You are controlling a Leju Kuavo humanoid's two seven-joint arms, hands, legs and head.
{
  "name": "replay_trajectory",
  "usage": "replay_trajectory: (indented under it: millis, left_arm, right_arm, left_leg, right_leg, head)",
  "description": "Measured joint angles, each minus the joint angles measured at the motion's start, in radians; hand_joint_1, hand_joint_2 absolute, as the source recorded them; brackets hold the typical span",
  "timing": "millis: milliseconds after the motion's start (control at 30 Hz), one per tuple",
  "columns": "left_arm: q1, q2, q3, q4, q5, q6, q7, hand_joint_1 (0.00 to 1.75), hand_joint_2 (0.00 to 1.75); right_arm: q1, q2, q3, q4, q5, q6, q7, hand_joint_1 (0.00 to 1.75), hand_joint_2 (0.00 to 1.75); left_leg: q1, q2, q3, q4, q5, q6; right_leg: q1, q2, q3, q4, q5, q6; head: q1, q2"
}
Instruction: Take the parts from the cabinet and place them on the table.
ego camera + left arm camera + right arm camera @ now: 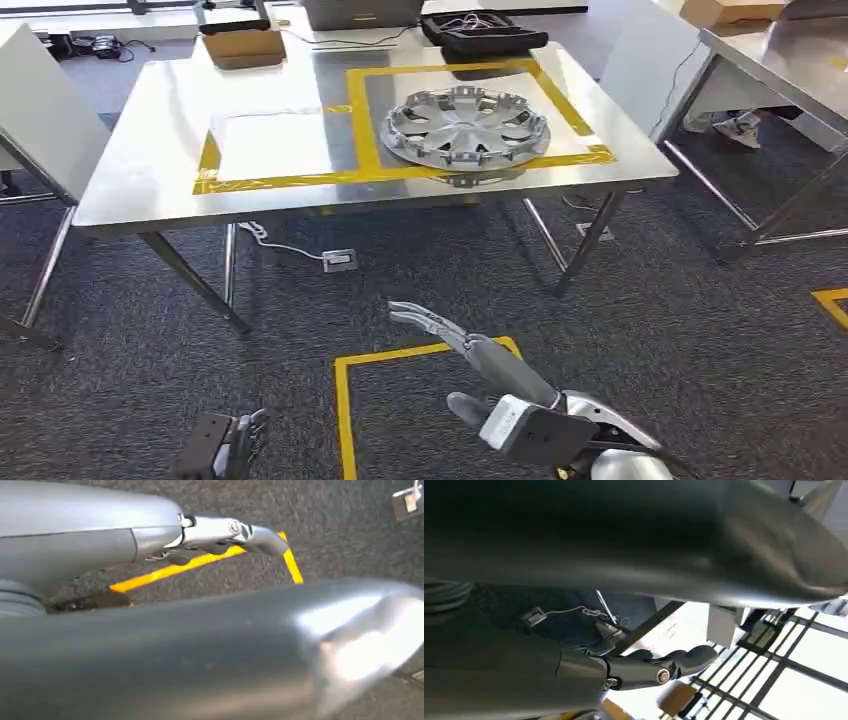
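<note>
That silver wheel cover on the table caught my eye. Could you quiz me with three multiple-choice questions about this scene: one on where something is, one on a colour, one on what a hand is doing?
1. Where does the wheel cover lie?
A. On the carpet under the table
B. On the steel table, inside the right-hand taped frame
C. In the cardboard box

2. What colour is the tape marking the frames on the table?
A. Yellow
B. Red
C. Blue

3. What is the right hand doing?
A. Gripping the wheel cover
B. Pinching a cable
C. Holding nothing, fingers stretched out above the carpet

Answers:
1 B: the head view shows it resting flat on the tabletop within the frame.
2 A: the strips are plainly yellow.
3 C: the hand is in front of the table, short of it, with nothing in it.
</note>
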Motion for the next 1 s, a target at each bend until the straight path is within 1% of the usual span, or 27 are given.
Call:
replay_trajectory:
  millis: [33, 67, 100, 133, 167, 200, 233, 267, 300, 333, 367, 400, 433, 467, 500, 533, 567, 600, 633, 700, 767, 867, 933, 1000]
  left_arm:
    - [0.001, 0.000, 0.004, 0.000, 0.002, 0.002, 0.002, 0.00, 0.00]
    - [0.001, 0.002, 0.009, 0.000, 0.002, 0.006, 0.002, 0.00, 0.00]
    - [0.003, 0.003, 0.013, -0.003, 0.002, 0.009, 0.003, 0.00, 0.00]
    - [0.003, 0.003, 0.015, -0.007, 0.002, 0.012, 0.003, 0.00, 0.00]
    - [0.002, 0.005, 0.016, -0.010, 0.002, 0.015, 0.003, 0.00, 0.00]
    - [0.002, 0.006, 0.019, -0.012, 0.002, 0.016, 0.004, 0.00, 0.00]
    - [0.003, 0.006, 0.021, -0.013, 0.002, 0.017, 0.005, 0.00, 0.00]
    - [0.003, 0.007, 0.022, -0.014, 0.002, 0.018, 0.005, 0.00, 0.00]
    - [0.003, 0.008, 0.022, -0.015, 0.002, 0.018, 0.006, 0.00, 0.00]
    - [0.003, 0.009, 0.023, -0.019, 0.002, 0.020, 0.006, 0.00, 0.00]
    - [0.002, 0.011, 0.023, -0.024, 0.002, 0.022, 0.006, 0.00, 0.00]
    - [0.000, 0.011, 0.023, -0.030, 0.002, 0.024, 0.006, 0.00, 0.00]
    - [-0.003, 0.011, 0.023, -0.035, 0.000, 0.028, 0.005, 0.00, 0.00]
    - [-0.001, 0.012, 0.023, -0.039, -0.003, 0.031, 0.002, 0.00, 0.00]
    - [-0.002, 0.013, 0.023, -0.039, -0.005, 0.032, 0.002, 0.00, 0.00]
    - [-0.002, 0.014, 0.023, -0.042, -0.006, 0.032, 0.002, 0.00, 0.00]
    - [-0.001, 0.015, 0.024, -0.046, -0.006, 0.034, 0.002, 0.00, 0.00]
    - [-0.002, 0.016, 0.024, -0.048, -0.006, 0.035, 0.002, 0.00, 0.00]
    - [-0.002, 0.016, 0.024, -0.049, -0.006, 0.035, 0.002, 0.00, 0.00]
    - [-0.002, 0.016, 0.024, -0.050, -0.006, 0.035, 0.002, 0.00, 0.00]
    - [-0.002, 0.016, 0.024, -0.054, -0.006, 0.040, 0.002, 0.00, 0.00]
    - [-0.001, 0.016, 0.032, -0.058, -0.006, 0.050, 0.002, 0.00, 0.00]
    - [-0.001, 0.016, 0.040, -0.058, -0.006, 0.056, 0.002, 0.00, 0.00]
    - [0.004, 0.016, 0.045, -0.057, -0.012, 0.060, 0.000, 0.00, 0.00]
  right_arm:
    - [-0.008, 0.000, 0.006, 0.010, -0.002, 0.001, -0.002, 0.00, 0.00]
    - [-0.015, 0.001, 0.013, 0.017, -0.006, 0.003, -0.008, 0.00, 0.00]
    - [-0.025, 0.002, 0.017, 0.026, -0.009, 0.004, -0.012, 0.00, 0.00]
    - [-0.031, 0.005, 0.020, 0.036, -0.015, 0.005, -0.014, 0.00, 0.00]
    - [-0.034, 0.006, 0.022, 0.044, -0.015, 0.006, -0.016, 0.00, 0.00]
    - [-0.034, 0.007, 0.024, 0.050, -0.015, 0.007, -0.016, 0.00, 0.00]
    - [-0.035, 0.008, 0.027, 0.057, -0.016, 0.007, -0.016, 0.00, 0.00]
    - [-0.038, 0.008, 0.031, 0.063, -0.016, 0.007, -0.016, 0.00, 0.00]
    - [-0.040, 0.008, 0.033, 0.067, -0.017, 0.007, -0.016, 0.00, 0.00]
    - [-0.044, 0.010, 0.035, 0.072, -0.019, 0.006, -0.017, 0.00, 0.00]
    - [-0.049, 0.010, 0.036, 0.076, -0.023, 0.003, -0.018, 0.00, 0.00]
    - [-0.054, 0.011, 0.037, 0.079, -0.026, 0.002, -0.019, 0.00, 0.00]
    - [-0.057, 0.013, 0.037, 0.081, -0.027, 0.000, -0.021, 0.00, 0.00]
    - [-0.061, 0.014, 0.038, 0.083, -0.029, -0.002, -0.023, 0.00, 0.00]
    - [-0.063, 0.015, 0.039, 0.084, -0.031, -0.003, -0.026, 0.00, 0.00]
    - [-0.063, 0.015, 0.039, 0.086, -0.031, -0.005, -0.026, 0.00, 0.00]
    - [-0.064, 0.015, 0.039, 0.088, -0.032, -0.005, -0.027, 0.00, 0.00]
    - [-0.065, 0.015, 0.039, 0.089, -0.032, -0.005, -0.027, 0.00, 0.00]
    - [-0.066, 0.015, 0.040, 0.089, -0.032, -0.005, -0.027, 0.00, 0.00]
    - [-0.068, 0.015, 0.040, 0.092, -0.032, -0.005, -0.026, 0.00, 0.00]
    - [-0.068, 0.016, 0.040, 0.095, -0.032, -0.005, -0.019, 0.00, 0.00]
    - [-0.067, 0.016, 0.040, 0.104, -0.025, -0.021, 0.017, 0.00, 0.00]
    - [-0.057, 0.016, 0.037, 0.143, -0.008, -0.074, 0.077, 0.00, 0.00]
    - [-0.037, 0.016, 0.024, 0.210, -0.003, -0.140, 0.102, 0.00, 0.00]
  left_leg:
    - [0.001, 0.000, 0.000, -0.005, 0.007, -0.006]
    - [-0.004, -0.001, -0.005, -0.002, 0.007, -0.012]
    - [-0.001, -0.003, -0.015, 0.014, -0.020, -0.020]
    - [0.002, -0.003, -0.033, 0.065, -0.073, -0.027]
    - [0.005, -0.003, -0.058, 0.142, -0.127, -0.035]
    - [0.008, -0.003, -0.082, 0.221, -0.170, -0.041]
    - [0.010, -0.003, -0.095, 0.278, -0.189, -0.046]
    - [0.013, -0.003, -0.090, 0.292, -0.182, -0.049]
    - [0.016, -0.002, -0.061, 0.261, -0.154, -0.053]
    - [0.019, -0.002, -0.015, 0.195, -0.120, -0.054]
    - [0.022, -0.002, 0.042, 0.107, -0.090, -0.057]
    - [0.025, -0.002, 0.093, 0.019, -0.093, -0.058]
    - [0.014, -0.008, 0.107, -0.002, -0.102, -0.043]
    - [0.013, -0.010, 0.100, -0.001, -0.097, -0.033]
    - [0.015, -0.009, 0.096, -0.005, -0.098, -0.026]
    - [0.016, -0.007, 0.094, -0.008, -0.097, -0.024]
    - [0.014, -0.008, 0.092, -0.007, -0.093, -0.019]
    - [0.013, -0.009, 0.091, -0.007, -0.091, -0.015]
    - [0.012, -0.008, 0.089, -0.007, -0.089, -0.012]
    - [0.010, -0.007, 0.084, -0.006, -0.085, -0.006]
    - [0.010, -0.007, 0.079, -0.005, -0.082, -0.003]
    - [0.009, -0.007, 0.077, -0.005, -0.080, -0.002]
    - [0.009, -0.007, 0.077, -0.004, -0.080, -0.002]
    - [0.009, -0.007, 0.076, -0.004, -0.080, -0.002]
  right_leg:
    - [0.001, 0.000, -0.004, -0.001, 0.006, -0.008]
    - [-0.011, -0.004, -0.009, -0.014, 0.022, -0.014]
    - [-0.013, -0.004, -0.015, -0.015, 0.031, -0.019]
    - [-0.014, -0.006, -0.025, -0.014, 0.039, -0.025]
    - [-0.014, -0.007, -0.035, -0.013, 0.046, -0.025]
    - [-0.014, -0.009, -0.046, -0.012, 0.053, -0.026]
    - [-0.014, -0.010, -0.057, -0.009, 0.059, -0.024]
    - [-0.016, -0.010, -0.068, -0.005, 0.065, -0.022]
    - [-0.018, -0.010, -0.079, 0.000, 0.069, -0.019]
    - [-0.020, -0.010, -0.089, 0.006, 0.072, -0.015]
    - [-0.023, -0.010, -0.098, 0.012, 0.074, -0.012]
    - [-0.024, -0.010, -0.105, 0.019, 0.076, -0.007]
    - [-0.021, -0.010, -0.113, 0.021, 0.081, 0.001]
    - [-0.021, -0.010, -0.111, 0.021, 0.086, 0.007]
    - [-0.020, -0.009, -0.112, 0.021, 0.090, 0.012]
    - [-0.019, -0.008, -0.116, 0.022, 0.082, -0.002]
    - [-0.018, -0.008, -0.117, 0.021, 0.088, -0.019]
    - [-0.019, -0.008, -0.117, 0.018, 0.090, -0.021]
    - [-0.019, -0.008, -0.116, 0.014, 0.097, -0.018]
    - [-0.021, -0.008, -0.116, 0.005, 0.112, 0.005]
    - [-0.021, -0.007, -0.118, 0.001, 0.117, 0.013]
    - [-0.021, -0.007, -0.120, -0.001, 0.120, 0.018]
    - [-0.021, -0.007, -0.121, -0.001, 0.121, 0.019]
    - [-0.021, -0.008, -0.121, -0.001, 0.120, 0.021]
  head:
    - [0.000, 0.000]
    - [0.000, 0.000]
    - [-0.001, 0.000]
    - [-0.002, 0.000]
    - [-0.002, 0.000]
    - [-0.002, 0.000]
    - [-0.002, 0.000]
    - [-0.002, 0.000]
    - [-0.002, 0.000]
    - [-0.002, 0.000]
    - [-0.002, 0.000]
    - [-0.002, 0.000]
    - [-0.002, 0.000]
    - [-0.001, 0.000]
    - [-0.001, 0.000]
    - [-0.001, 0.000]
    - [0.001, 0.000]
    - [0.001, 0.000]
    - [0.001, 0.000]
    - [0.001, 0.000]
    - [0.001, 0.000]
    - [0.001, 0.000]
    - [0.001, 0.000]
    - [0.001, 0.000]
